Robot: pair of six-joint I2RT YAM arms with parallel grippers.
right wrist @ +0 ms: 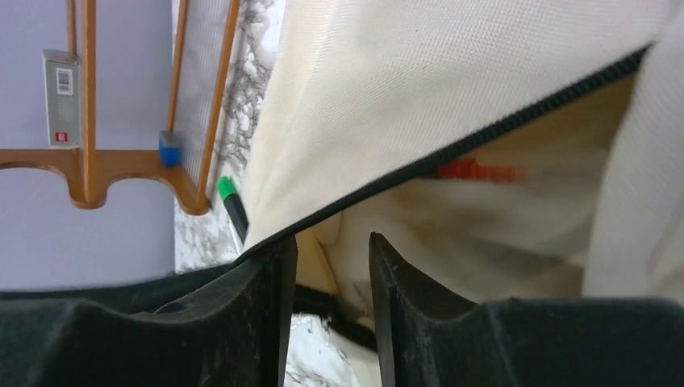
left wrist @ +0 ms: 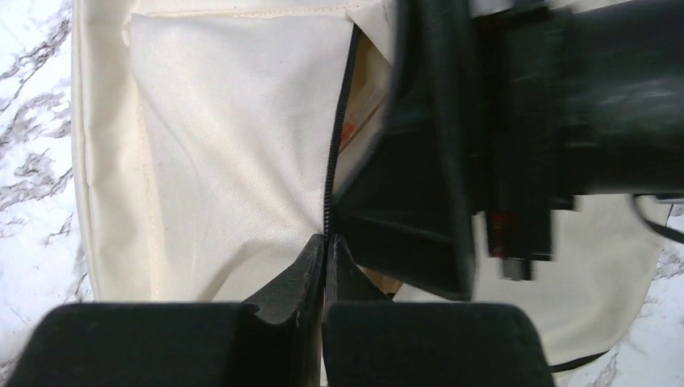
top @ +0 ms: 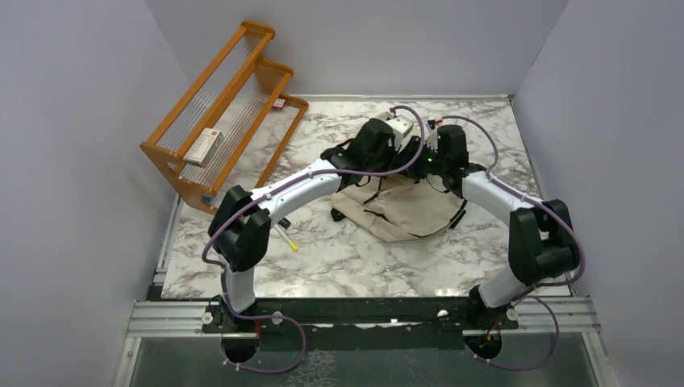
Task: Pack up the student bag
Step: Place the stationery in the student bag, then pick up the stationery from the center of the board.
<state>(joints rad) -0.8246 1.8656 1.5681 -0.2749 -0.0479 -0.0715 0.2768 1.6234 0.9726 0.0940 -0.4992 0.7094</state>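
Note:
The student bag (top: 403, 211) is a beige canvas backpack with black straps, lying on the marble table. My left gripper (left wrist: 325, 242) is shut on the bag's black zipper edge (left wrist: 337, 137) at the bag's far end and holds the flap up. My right gripper (right wrist: 332, 242) is open, with its fingertips at the mouth of the bag just under the zipper line (right wrist: 484, 133). It shows as a black bulk in the left wrist view (left wrist: 484, 145). Something orange-red (right wrist: 476, 171) lies inside the bag, blurred.
A wooden rack (top: 218, 113) stands at the back left with a small box (top: 203, 147) on it. A pen (top: 285, 236) lies on the table left of the bag. A green-capped marker (right wrist: 230, 197) lies near the rack's foot.

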